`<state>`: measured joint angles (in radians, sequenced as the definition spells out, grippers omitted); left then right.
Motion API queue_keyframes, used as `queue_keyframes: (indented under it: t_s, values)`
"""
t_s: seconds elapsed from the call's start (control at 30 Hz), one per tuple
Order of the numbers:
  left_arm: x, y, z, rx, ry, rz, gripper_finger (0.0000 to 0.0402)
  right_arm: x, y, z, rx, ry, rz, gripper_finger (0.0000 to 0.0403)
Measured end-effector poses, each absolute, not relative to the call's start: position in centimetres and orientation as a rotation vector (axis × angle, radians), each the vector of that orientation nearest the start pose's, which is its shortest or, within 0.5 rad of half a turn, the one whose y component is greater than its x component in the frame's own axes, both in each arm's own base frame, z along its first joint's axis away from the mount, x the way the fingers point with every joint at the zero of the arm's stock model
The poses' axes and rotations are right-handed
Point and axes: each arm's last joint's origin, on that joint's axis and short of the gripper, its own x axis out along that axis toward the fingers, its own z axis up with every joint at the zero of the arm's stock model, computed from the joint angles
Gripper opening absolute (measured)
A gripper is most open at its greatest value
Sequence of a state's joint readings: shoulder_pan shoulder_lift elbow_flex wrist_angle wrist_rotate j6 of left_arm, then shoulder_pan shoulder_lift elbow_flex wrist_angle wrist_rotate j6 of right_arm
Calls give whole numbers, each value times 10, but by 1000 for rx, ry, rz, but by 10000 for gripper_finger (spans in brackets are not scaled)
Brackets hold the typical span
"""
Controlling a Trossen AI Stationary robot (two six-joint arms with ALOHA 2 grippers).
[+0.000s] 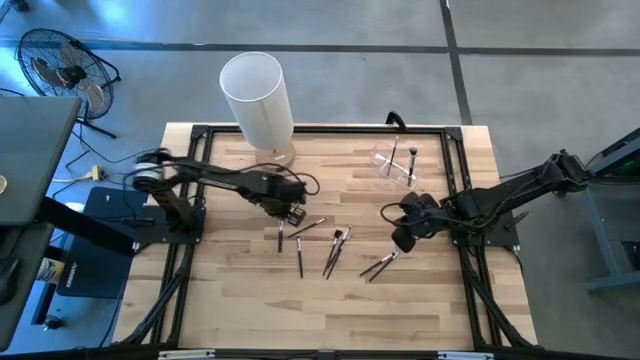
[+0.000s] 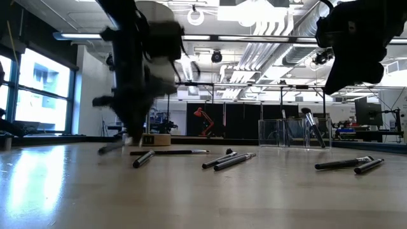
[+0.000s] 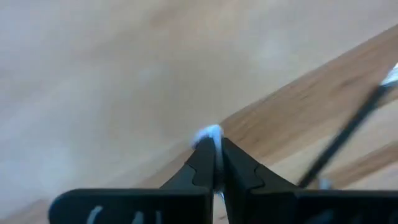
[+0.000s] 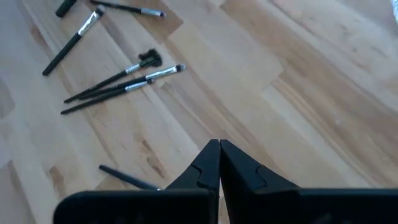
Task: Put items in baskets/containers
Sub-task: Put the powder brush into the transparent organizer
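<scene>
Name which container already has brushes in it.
The small clear plastic holder near the right hand: two brushes stand in it. The tall white cylinder shows none.

The table has a light wood plank top in a black frame. It stands on a grey floor crossed by dark seams. A black floor fan stands beyond the table's left corner. In the low view, large windows line the left wall. Exposed ducts and ceiling lights run overhead.
</scene>
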<state>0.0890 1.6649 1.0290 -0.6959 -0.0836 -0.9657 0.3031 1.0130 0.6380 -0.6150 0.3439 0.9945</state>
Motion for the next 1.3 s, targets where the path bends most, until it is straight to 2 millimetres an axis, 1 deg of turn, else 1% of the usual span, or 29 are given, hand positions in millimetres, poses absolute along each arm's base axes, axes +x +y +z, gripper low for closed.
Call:
queue_keyframes:
  t_s: [0.1,0.23,0.33,0.47,0.53,0.63,0.7,0.77,0.87,0.93,1.03,1.1,1.2,1.3]
  values:
    - [290,22,211,-768,993,765,5,178,44,215,590,785,-505,15]
    - [272,14,247,-711,823,769,4,183,44,219,573,716,-501,28]
    - [255,8,276,-643,685,741,3,189,43,224,547,644,-462,42]
    - [249,-2,306,-521,504,623,2,203,39,238,478,488,-394,61]
    - [251,-6,316,-472,427,561,2,210,36,247,433,404,-342,67]
    - [256,-13,326,-391,354,485,2,218,30,262,376,271,-279,69]
    - [259,-16,332,-353,300,444,2,222,27,272,346,212,-245,70]
    - [268,-17,334,-324,253,410,1,228,24,283,330,180,-215,70]
    - [275,-19,335,-282,217,360,1,243,21,295,290,186,-168,70]
    - [276,-19,344,-278,152,334,1,254,21,302,264,192,-136,74]
    - [280,-20,344,-248,135,327,1,272,20,313,236,203,-95,86]
    - [281,-20,343,-220,131,324,1,283,20,313,234,243,-71,99]
    - [280,-20,351,-189,80,308,1,297,20,315,239,275,-32,125]
    - [281,-20,351,-154,75,296,1,310,21,319,217,267,-16,148]
